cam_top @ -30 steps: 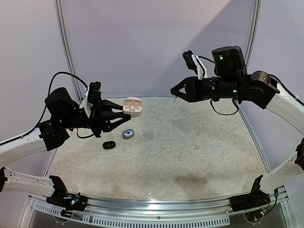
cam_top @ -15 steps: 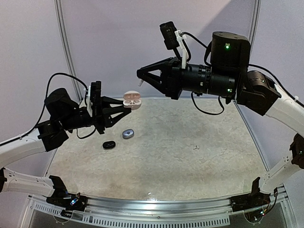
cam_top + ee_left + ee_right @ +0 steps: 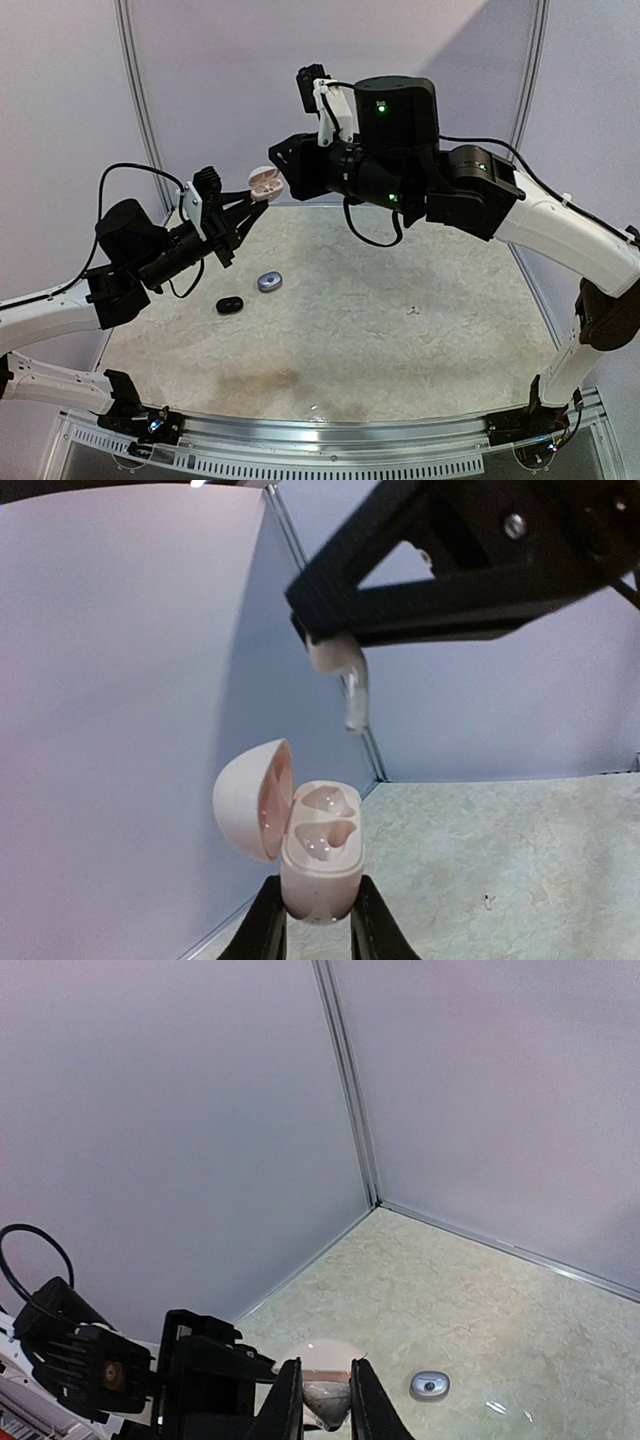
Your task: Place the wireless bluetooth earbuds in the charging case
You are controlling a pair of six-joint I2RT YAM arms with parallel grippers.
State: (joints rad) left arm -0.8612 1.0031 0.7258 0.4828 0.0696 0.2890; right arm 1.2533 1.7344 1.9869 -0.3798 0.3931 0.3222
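Lab robot cell: plain lilac panels (image 3: 250,80), metal seams (image 3: 137,90), marbled tabletop (image 3: 400,340).

Right gripper (image 3: 315,625) swung across from well off to the right of the charging case (image 3: 318,855). It now hangs directly above the case, and the white earbud (image 3: 345,680) pinched at its tip sits just over the open sockets, not touching. Left gripper (image 3: 250,195) has kept the case at the same height, fingers now angled upward. Gap between case and earbud went from wide to near.
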